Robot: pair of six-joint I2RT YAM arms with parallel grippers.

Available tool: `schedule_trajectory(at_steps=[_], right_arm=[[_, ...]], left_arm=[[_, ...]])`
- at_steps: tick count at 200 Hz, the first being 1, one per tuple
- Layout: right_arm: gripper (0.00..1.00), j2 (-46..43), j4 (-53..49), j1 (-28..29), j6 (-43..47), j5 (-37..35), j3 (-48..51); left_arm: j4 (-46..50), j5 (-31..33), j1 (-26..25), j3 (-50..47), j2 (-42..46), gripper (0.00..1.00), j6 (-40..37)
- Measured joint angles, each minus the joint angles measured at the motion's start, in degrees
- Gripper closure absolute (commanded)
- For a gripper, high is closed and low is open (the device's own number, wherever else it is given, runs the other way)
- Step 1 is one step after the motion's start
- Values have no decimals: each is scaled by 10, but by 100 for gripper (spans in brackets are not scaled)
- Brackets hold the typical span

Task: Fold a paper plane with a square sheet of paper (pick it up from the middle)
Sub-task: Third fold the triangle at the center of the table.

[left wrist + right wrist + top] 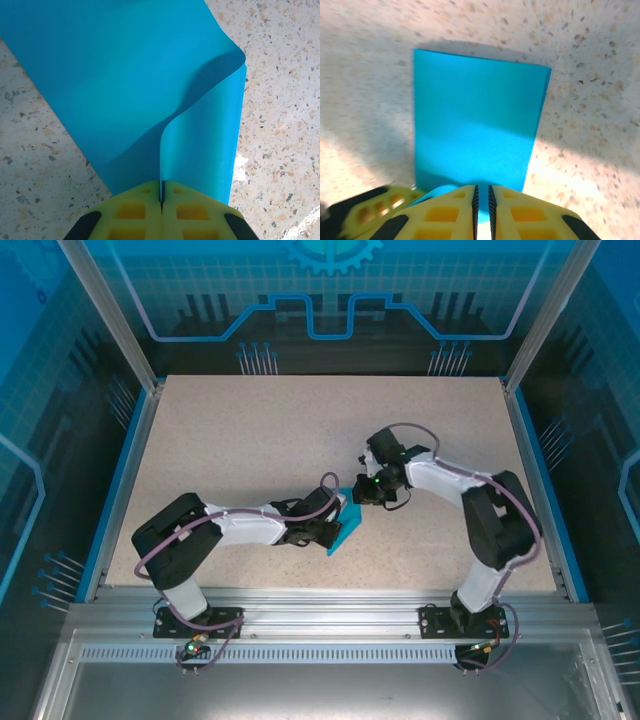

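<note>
The teal-blue sheet of paper (346, 531) lies mid-table, folded into a rectangle (475, 115). One edge curls up off the flat part (115, 85). My left gripper (161, 192) is shut on that raised edge, and the paper bends over in a loop in front of its yellow fingers. It reaches in from the left in the top view (338, 510). My right gripper (362, 490) comes in from the right and hovers over the sheet's far right edge. Its jaws are all but shut, with a thin slit and nothing pinched between them. The left gripper's fingers (375, 210) sit just beside it.
The speckled beige table (250, 440) stretches around the paper, bordered by a blue rim (128, 470) and metal frame posts (105, 310). Both arm bases are bolted at the near edge.
</note>
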State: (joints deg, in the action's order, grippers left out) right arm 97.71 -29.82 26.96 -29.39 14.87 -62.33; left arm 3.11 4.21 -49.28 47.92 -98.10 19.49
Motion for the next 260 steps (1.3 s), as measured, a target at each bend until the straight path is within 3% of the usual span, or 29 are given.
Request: schedule_trajectory(at_steps=[27,82,145,195,260], right_arm=[[91,-67,44,4,-37,20,59],[93,-64,131,64,-121,57,162],[92,-43,210,65,-157,80,173],[93,2,217,65,-158,79,174],[92,-14,217,54,-153,83,180]], left_arm=[[0,0,0,0,0,94,1],[0,0,0,0,0,94,1],[-2,0,0,-1,0,94,1],[-3,0,0,-1,0,94,5],[-9,-1,0,-5,0,94,12]])
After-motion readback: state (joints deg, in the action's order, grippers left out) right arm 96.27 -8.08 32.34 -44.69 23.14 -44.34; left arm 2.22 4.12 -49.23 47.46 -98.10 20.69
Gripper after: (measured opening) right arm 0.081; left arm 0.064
